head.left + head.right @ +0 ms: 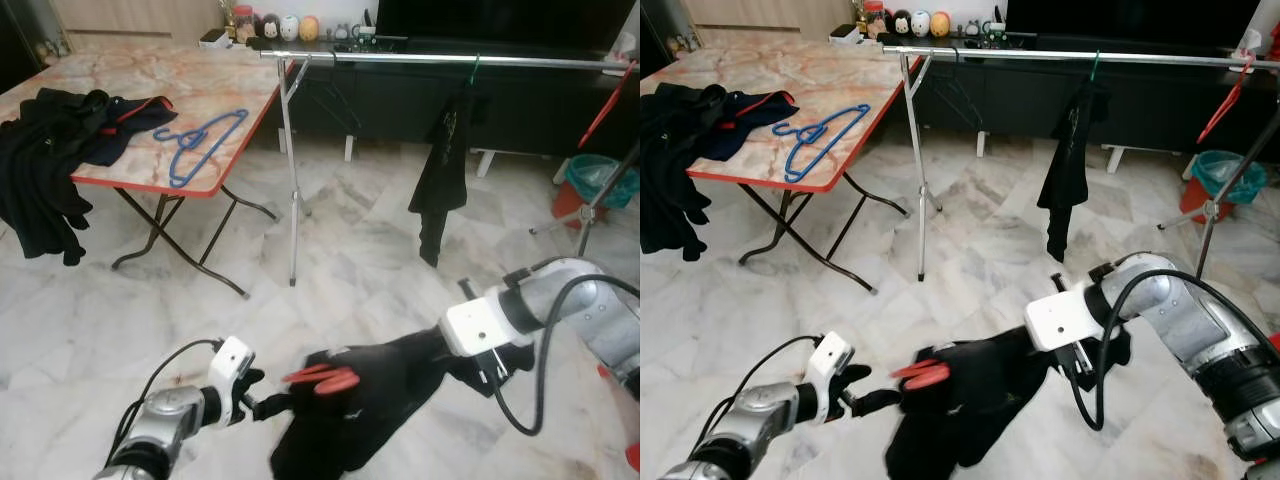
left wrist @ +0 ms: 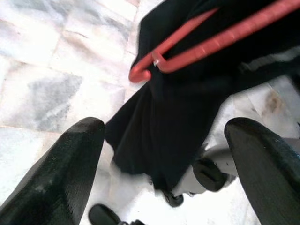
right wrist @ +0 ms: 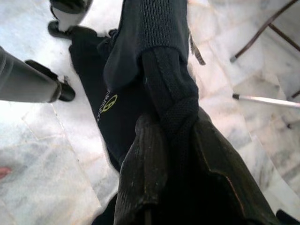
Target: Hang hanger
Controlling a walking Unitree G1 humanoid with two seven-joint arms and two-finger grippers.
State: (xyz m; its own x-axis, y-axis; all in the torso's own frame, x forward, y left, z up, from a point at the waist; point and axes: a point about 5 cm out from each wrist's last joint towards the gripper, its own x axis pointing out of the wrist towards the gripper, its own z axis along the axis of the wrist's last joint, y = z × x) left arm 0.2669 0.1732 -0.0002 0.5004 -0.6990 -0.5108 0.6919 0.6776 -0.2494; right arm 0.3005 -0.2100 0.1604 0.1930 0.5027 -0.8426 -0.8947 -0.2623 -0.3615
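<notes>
We look down on a pale marble floor (image 1: 360, 250). A folding table (image 1: 215, 90) with a marble-pattern top stands at the far left, carrying a heap of dark clothes (image 1: 60, 125) and a blue hanger (image 1: 200, 140). To its right, a metal clothes rail (image 1: 450, 60) spans the room, with one black garment (image 1: 438, 185) already hanging from it.

Low in front of us, our right gripper (image 3: 173, 122) pinches a thick fold of a black top (image 1: 370, 395); the right wrist view shows the fingers clamped tight on knitted fabric bearing a small yellow logo. A red hanger (image 1: 322, 378) sits in that top, its hook pointing towards our left gripper (image 1: 262, 402).

The left wrist view shows its two fingers (image 2: 61, 173) spread wide, apart from the hook and gripping nothing.
</notes>
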